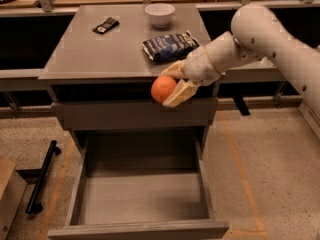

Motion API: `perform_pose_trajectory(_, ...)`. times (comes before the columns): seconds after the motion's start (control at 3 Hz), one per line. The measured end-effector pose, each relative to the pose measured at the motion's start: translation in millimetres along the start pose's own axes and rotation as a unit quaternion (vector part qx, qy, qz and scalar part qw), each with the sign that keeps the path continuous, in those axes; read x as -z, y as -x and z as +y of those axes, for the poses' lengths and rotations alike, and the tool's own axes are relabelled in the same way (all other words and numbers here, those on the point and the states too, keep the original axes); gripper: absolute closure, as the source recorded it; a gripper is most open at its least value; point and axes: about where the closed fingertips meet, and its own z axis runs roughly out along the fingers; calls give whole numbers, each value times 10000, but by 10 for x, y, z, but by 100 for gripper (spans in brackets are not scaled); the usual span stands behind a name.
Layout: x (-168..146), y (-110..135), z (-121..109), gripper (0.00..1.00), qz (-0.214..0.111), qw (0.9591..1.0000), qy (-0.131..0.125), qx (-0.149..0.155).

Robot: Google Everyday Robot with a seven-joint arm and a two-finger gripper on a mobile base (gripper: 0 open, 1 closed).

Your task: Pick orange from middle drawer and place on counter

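Camera view: the pale two-finger gripper (169, 87) is clenched on the small round orange fruit (161, 89), one finger above it and one below, with the white arm reaching in from the right. The orange hangs in the air above the wide grey open middle drawer (142, 199), in front of the closed grey drawer front (100, 116) and about level with the front edge of the flat matte-grey counter (110, 51). The counter lies beyond and slightly above the fruit. Bare surface sits left of the dark crinkled snack bag (169, 46), so setting down likely calls for lifting over the edge and reaching in.
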Motion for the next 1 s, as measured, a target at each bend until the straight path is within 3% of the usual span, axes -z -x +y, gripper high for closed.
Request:
perform_pose_trajectory(0.33,226,205,-238,100,-61,9994,-253,213)
perform_pose_trajectory(0.67,226,205,-238,100,-61,9994,-253,213)
perform_pose_trajectory(1.0,272,236,-369,100,-164,9974,-687,135)
